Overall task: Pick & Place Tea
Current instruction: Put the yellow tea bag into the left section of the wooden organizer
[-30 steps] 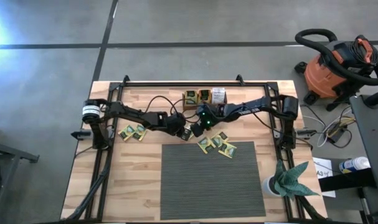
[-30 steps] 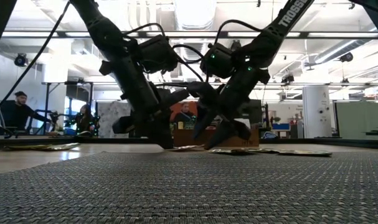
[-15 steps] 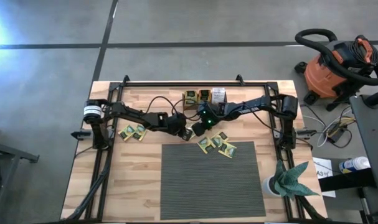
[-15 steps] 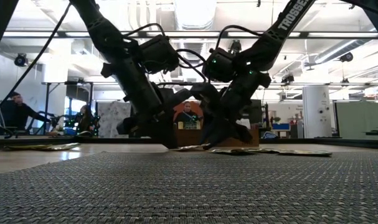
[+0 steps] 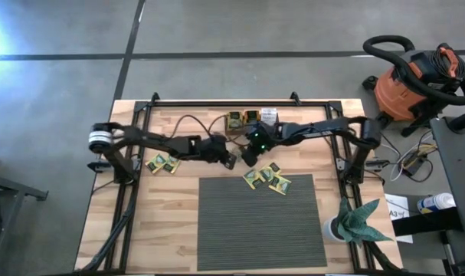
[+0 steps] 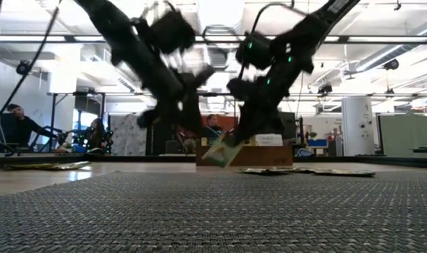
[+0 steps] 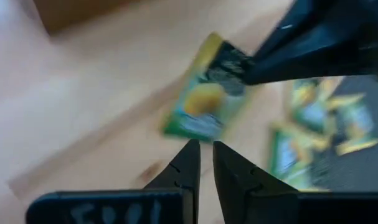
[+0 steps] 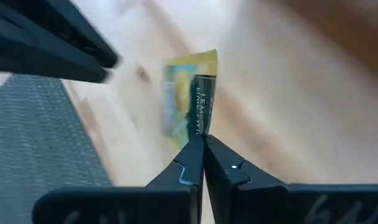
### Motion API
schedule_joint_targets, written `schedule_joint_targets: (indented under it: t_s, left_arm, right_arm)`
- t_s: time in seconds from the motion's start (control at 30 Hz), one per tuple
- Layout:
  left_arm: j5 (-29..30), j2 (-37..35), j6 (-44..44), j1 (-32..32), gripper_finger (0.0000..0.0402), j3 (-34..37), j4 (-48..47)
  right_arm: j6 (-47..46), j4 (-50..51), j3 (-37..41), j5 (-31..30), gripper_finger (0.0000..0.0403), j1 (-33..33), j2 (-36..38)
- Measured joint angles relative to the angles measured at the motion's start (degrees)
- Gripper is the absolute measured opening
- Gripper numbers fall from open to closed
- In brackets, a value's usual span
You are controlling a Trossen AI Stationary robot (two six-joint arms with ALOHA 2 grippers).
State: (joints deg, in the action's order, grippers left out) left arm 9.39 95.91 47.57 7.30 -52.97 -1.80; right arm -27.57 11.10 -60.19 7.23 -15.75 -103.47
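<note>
My right gripper [image 8: 203, 144], wide open a second ago, now pinches one tea sachet [image 8: 190, 99] clear of the bench near its far-edge tray [image 5: 250, 119], pick secured; my left gripper [image 7: 203, 152] hangs nearly closed, empty.

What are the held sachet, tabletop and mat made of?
Sachet in the right end effector: looks like printed paper or foil laminate, thin and flat, glossy yellow-green print; which one is unclear. Tabletop: light wood planks, visible grain and seams, matte. Mat: grey ribbed weave, probably woven vinyl or fabric.
</note>
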Motion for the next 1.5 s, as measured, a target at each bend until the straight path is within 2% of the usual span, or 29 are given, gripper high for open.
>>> schedule_joint_targets:
  t_s: [0.23, 0.37, 0.5, 0.67, 0.83, 1.07, 1.33, 1.5]
  left_arm:
    - [11.6, -12.7, -1.9, -2.7, 0.0039, 0.0, -1.0]
    - [14.8, -18.3, -3.0, -3.7, 0.0039, -0.1, -2.2]
    - [15.8, -21.5, -2.8, -4.3, 0.0039, -0.1, -3.4]
    - [16.3, -23.6, -2.2, -4.5, 0.0039, -0.1, -3.1]
    - [16.3, -24.1, -0.7, -4.5, 0.0039, -0.1, -2.8]
    - [16.3, -24.1, 1.0, -4.9, 0.0039, -0.1, -1.9]
    - [16.9, -24.1, 1.4, -5.6, 0.0039, -0.1, -0.5]
    - [18.0, -24.1, 1.1, -5.6, 0.0039, -0.1, -0.3]
  right_arm:
    - [17.4, 8.2, -2.8, -8.8, 0.0008, -3.4, 9.6]
    - [21.8, 12.8, -7.0, -9.4, 0.0008, -7.3, 12.3]
    - [29.4, 17.6, -11.8, -9.0, 0.0008, -8.9, 11.8]
    - [40.9, 21.3, -18.7, -9.1, 0.0008, -9.6, 7.1]
    - [47.9, 24.0, -26.6, -9.7, 0.0008, -10.5, -0.1]
    - [53.6, 27.6, -36.6, -10.5, 0.0008, -11.9, -8.5]
    - [58.7, 41.9, -48.6, -8.6, 0.0008, -12.0, -18.2]
    - [58.8, 43.0, -53.3, -7.4, 0.0008, -12.1, -22.2]
